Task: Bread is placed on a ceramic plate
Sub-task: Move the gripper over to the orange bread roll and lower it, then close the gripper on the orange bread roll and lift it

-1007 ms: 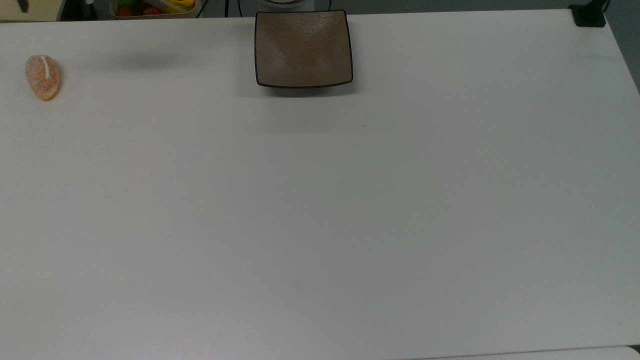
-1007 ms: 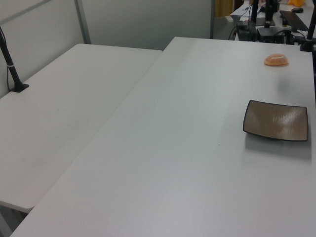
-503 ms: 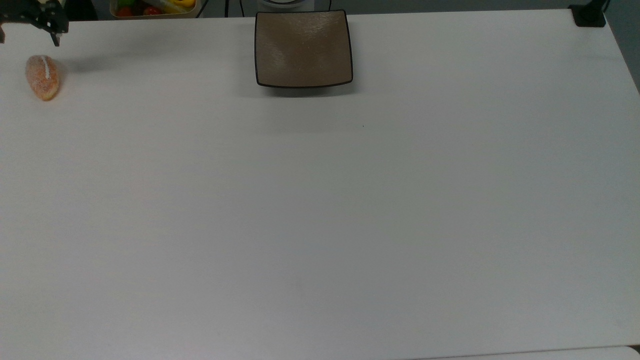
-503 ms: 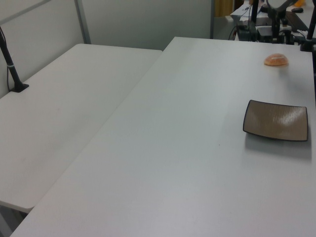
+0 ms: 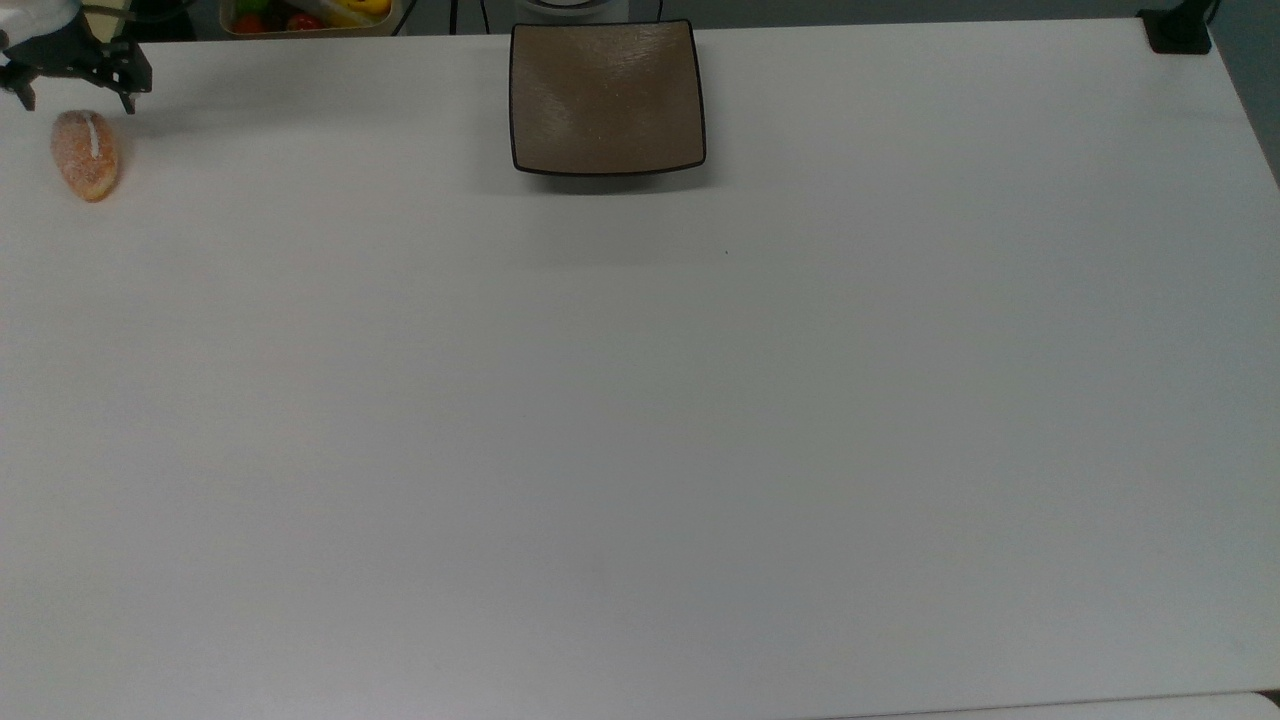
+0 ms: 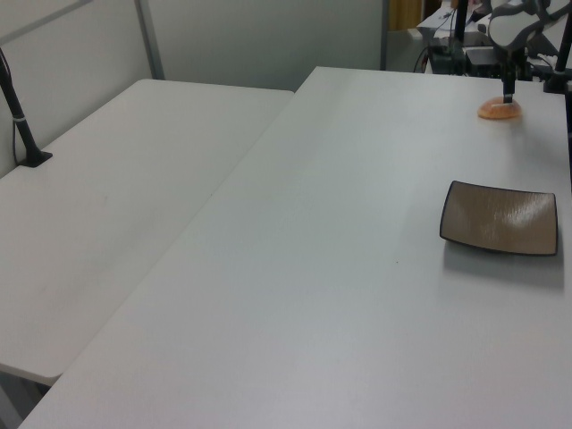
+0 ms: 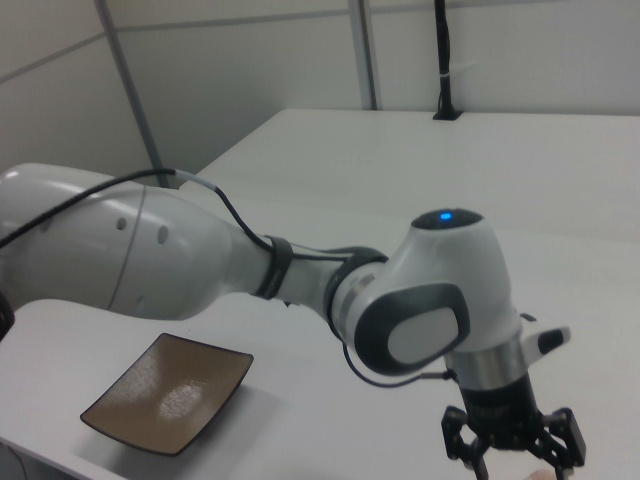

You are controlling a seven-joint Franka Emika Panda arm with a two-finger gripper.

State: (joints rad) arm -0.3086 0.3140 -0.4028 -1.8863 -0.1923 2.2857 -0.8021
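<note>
On the wide white table [image 5: 640, 420], the open claw [image 5: 72, 98] hangs above the bread [image 5: 86, 155].

Bread [image 7: 545, 474] cut off, right view's bottom edge.

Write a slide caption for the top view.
Open gripper hovering just over the bread at the white table's far-left edge, with the empty ceramic plate apart at top centre.

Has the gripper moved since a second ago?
Yes. In the top view the gripper has come in at the top left corner, fingers open, and now hangs just above the bread, which lies where it was on the table.
</note>
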